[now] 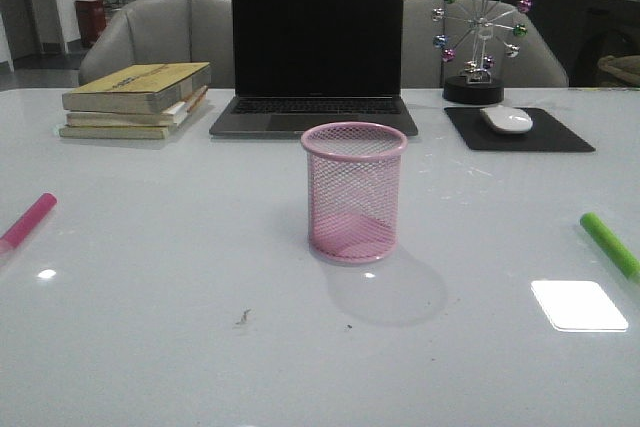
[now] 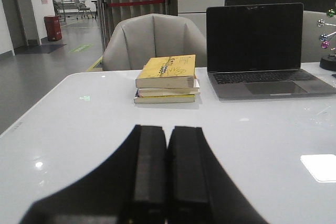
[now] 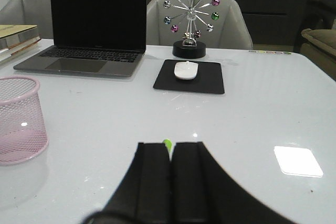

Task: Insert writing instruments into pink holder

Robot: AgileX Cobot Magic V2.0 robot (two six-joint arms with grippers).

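Observation:
The pink holder (image 1: 353,197) stands upright at the table's middle with nothing inside; the right wrist view also shows the pink holder (image 3: 18,119). A magenta-pink marker (image 1: 27,220) lies flat at the table's left edge. A green marker (image 1: 610,245) lies flat at the right edge. Neither gripper shows in the front view. In its wrist view my left gripper (image 2: 168,128) is shut with nothing between its fingers, above bare table. My right gripper (image 3: 171,146) is shut too. The green marker's end (image 3: 167,144) peeks out just beyond its fingertips; the rest is hidden behind the fingers.
A dark laptop (image 1: 315,57) stands open behind the holder. A stack of books (image 1: 135,97) lies at the back left. At the back right are a white mouse (image 1: 506,119) on a black pad and a ferris-wheel ornament (image 1: 480,32). Grey chairs stand beyond the table.

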